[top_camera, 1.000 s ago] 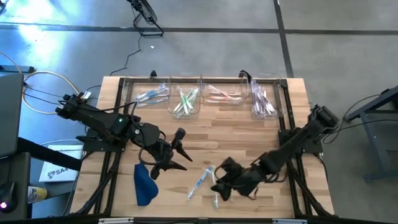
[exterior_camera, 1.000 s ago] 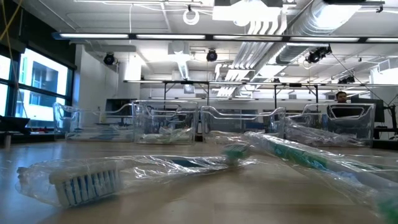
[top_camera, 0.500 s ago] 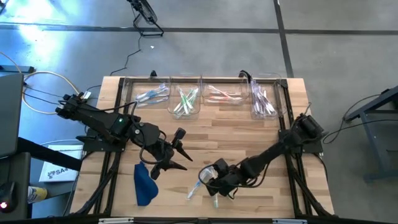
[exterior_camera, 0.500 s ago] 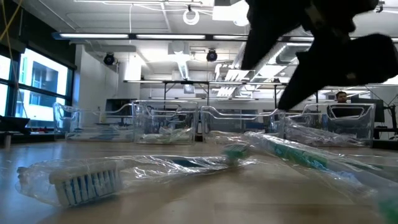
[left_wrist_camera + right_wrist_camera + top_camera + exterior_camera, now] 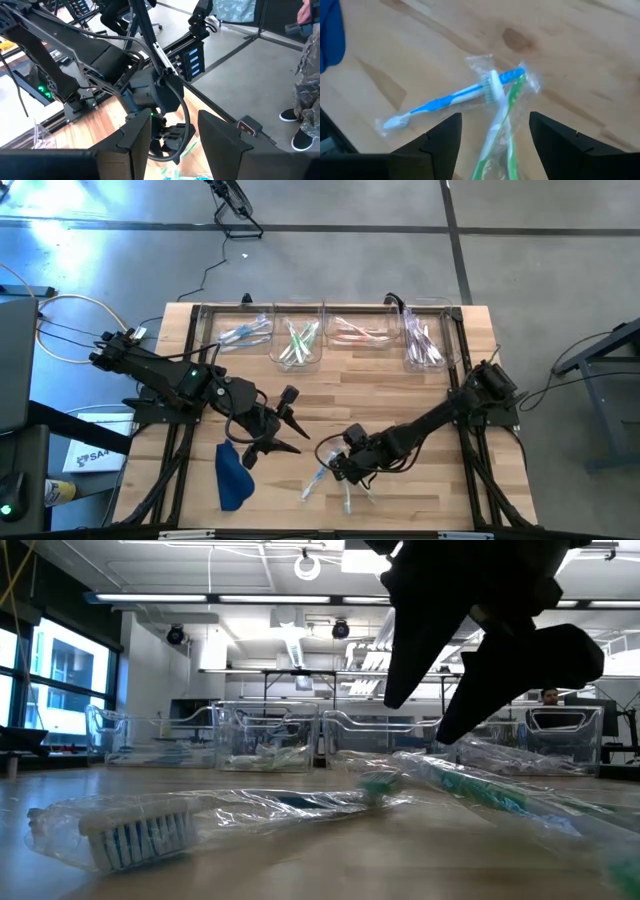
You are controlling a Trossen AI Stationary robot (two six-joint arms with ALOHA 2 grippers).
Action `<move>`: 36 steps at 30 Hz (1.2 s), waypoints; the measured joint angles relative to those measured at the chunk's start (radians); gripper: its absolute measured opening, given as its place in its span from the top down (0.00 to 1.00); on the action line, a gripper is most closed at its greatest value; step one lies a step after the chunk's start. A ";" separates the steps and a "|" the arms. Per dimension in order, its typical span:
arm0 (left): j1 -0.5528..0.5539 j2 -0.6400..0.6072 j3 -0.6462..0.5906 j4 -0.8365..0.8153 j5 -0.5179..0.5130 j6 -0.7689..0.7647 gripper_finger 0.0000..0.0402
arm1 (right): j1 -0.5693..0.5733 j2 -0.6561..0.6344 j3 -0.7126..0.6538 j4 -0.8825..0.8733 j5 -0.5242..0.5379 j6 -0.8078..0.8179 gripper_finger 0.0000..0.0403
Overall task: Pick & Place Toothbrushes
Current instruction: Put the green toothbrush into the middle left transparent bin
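Three wrapped toothbrushes lie crossed on the table near its front edge: a blue one (image 5: 318, 477) (image 5: 455, 96) and two green ones (image 5: 347, 496) (image 5: 501, 127). In the low view the blue one (image 5: 150, 830) lies in front and the green ones (image 5: 480, 790) to the right. My right gripper (image 5: 337, 465) (image 5: 495, 125) (image 5: 420, 725) hangs open just above them, touching none. My left gripper (image 5: 297, 430) (image 5: 175, 135) is open and empty left of centre, beside a dark blue cloth (image 5: 232, 475).
Four clear bins (image 5: 330, 332) stand in a row along the far edge, each holding wrapped toothbrushes of one colour. The blue cloth lies near the front left. Bare wood shows between the bins and the grippers. A person's legs (image 5: 305, 100) show beyond the table in the left wrist view.
My right gripper has gone down toward the three toothbrushes, and has come into the low view from above. It stays open. The toothbrushes have not moved.
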 joint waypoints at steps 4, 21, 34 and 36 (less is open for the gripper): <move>0.000 0.000 0.000 0.000 0.000 -0.003 0.61 | -0.012 0.000 0.000 -0.021 -0.002 -0.019 0.44; 0.000 0.001 -0.001 -0.004 -0.002 -0.016 0.61 | -0.018 0.095 0.000 0.063 -0.058 -0.094 0.58; 0.000 0.001 -0.001 -0.011 0.000 -0.029 0.61 | -0.018 0.097 0.000 0.080 -0.060 -0.101 0.89; 0.000 0.001 -0.001 -0.019 0.001 -0.029 0.61 | -0.017 0.081 0.000 0.078 -0.062 -0.111 0.88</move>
